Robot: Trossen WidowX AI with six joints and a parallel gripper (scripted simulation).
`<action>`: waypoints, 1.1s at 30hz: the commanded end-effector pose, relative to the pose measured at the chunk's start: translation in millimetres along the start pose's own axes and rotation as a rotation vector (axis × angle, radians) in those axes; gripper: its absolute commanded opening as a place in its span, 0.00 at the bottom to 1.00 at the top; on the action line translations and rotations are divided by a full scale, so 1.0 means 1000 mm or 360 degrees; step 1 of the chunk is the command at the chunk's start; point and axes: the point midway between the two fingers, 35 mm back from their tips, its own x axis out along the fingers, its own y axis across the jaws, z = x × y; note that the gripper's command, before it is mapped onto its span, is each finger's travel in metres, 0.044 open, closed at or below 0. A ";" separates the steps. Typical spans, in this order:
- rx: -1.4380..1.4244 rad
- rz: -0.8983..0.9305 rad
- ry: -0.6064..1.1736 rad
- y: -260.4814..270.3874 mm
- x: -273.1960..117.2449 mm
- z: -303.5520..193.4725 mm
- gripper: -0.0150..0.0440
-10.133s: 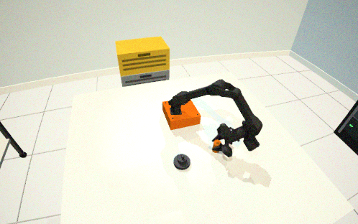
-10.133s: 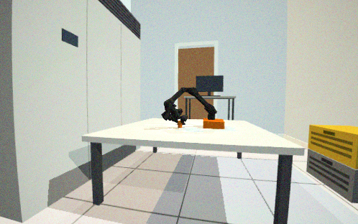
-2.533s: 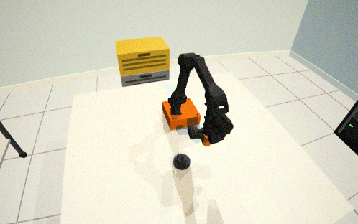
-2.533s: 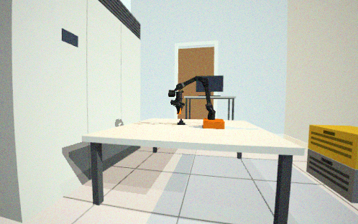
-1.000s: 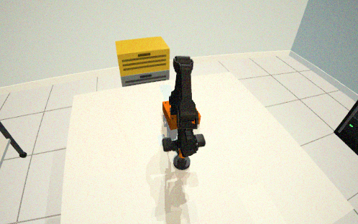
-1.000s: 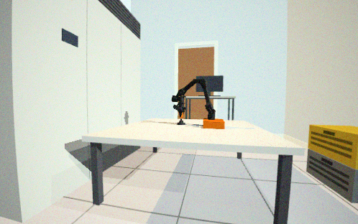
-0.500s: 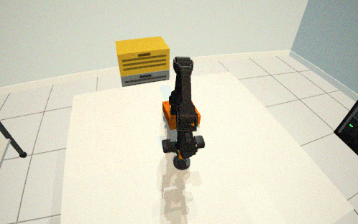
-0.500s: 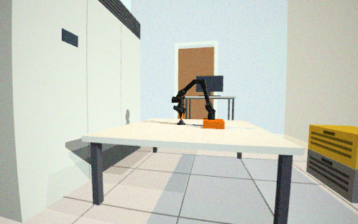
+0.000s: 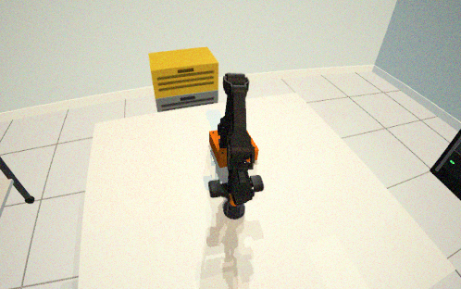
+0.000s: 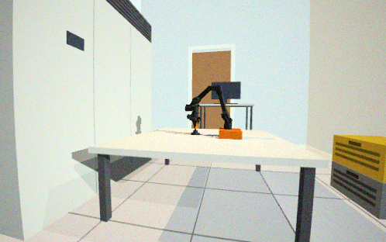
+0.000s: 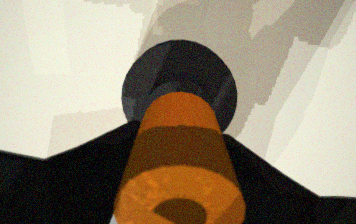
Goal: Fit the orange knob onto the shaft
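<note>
The orange knob (image 11: 180,145) (image 10: 196,126) is held upright between the fingers of my gripper (image 11: 179,135) (image 10: 196,125), which is shut on it. The D-shaped hole in the knob's top shows at the bottom of the wrist view. The dark round pedestal (image 11: 175,62) (image 9: 234,210) (image 10: 195,133) stands on the table, and the knob's far end overlaps it in the wrist view. The knob is over the pedestal, close above it or touching the shaft; I cannot tell which. The shaft is hidden behind the knob. In the top view the arm hides most of the knob.
The arm's orange base (image 9: 218,150) (image 10: 230,134) stands on the white table (image 9: 139,185) (image 10: 155,145), behind the pedestal in the top view. A yellow and grey cabinet (image 9: 185,79) (image 10: 358,157) stands on the floor beyond the table.
</note>
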 end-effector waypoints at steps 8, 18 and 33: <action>-0.0004 -0.0006 0.0002 0.000 0.001 -0.003 0.25; -0.0004 -0.0006 0.0001 0.000 -0.005 -0.002 0.25; -0.0337 -0.0006 0.0001 -0.001 -0.003 0.003 0.25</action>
